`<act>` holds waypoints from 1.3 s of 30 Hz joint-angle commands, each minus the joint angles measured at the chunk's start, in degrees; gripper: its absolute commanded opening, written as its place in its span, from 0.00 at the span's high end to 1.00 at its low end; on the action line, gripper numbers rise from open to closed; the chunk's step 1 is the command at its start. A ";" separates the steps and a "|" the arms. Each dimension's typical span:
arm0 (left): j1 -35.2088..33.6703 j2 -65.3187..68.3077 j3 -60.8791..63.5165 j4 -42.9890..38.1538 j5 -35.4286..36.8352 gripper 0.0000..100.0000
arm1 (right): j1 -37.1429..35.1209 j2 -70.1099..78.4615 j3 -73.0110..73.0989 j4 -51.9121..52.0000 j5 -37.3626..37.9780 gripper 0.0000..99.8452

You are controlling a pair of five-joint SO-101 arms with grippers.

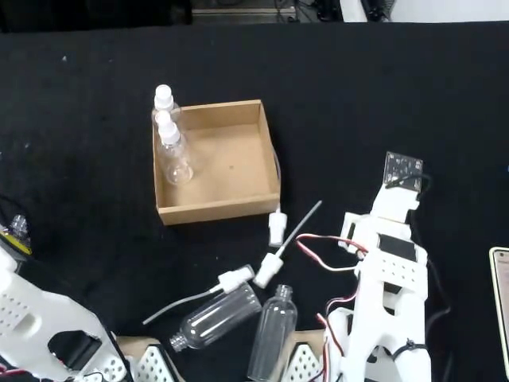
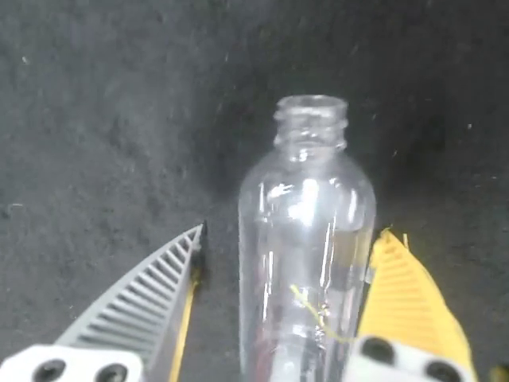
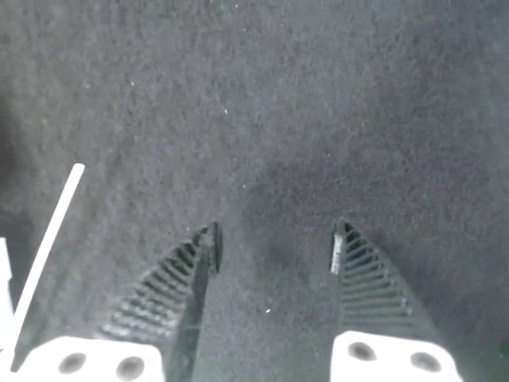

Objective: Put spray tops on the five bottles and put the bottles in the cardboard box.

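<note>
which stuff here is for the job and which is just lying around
Job: box, two capped bottles, three loose spray tops, two open bottles, third bottle at the left end effector.
Lying about: flat device at the right edge.

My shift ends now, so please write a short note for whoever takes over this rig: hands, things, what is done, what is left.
Left hand: open, an uncapped bottle between its fingers.
Right hand: open, empty, above the black cloth.
Cardboard box: two topped bottles at its left wall.
On the cloth: two open bottles lying down, three loose spray tops near them.
Done: two bottles topped and boxed.
Left: top three bottles, put them in the box.
</note>
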 commanded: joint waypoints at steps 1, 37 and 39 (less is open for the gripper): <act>-0.31 -0.62 0.31 0.00 -1.14 0.70 | 0.35 -2.15 -0.31 -1.05 0.09 0.80; 8.40 -0.62 -9.01 25.85 0.00 0.92 | -1.76 -2.24 -6.46 7.74 2.02 0.80; 8.48 -0.62 -10.24 26.73 3.25 0.92 | -3.60 -2.24 -11.38 13.45 6.51 0.80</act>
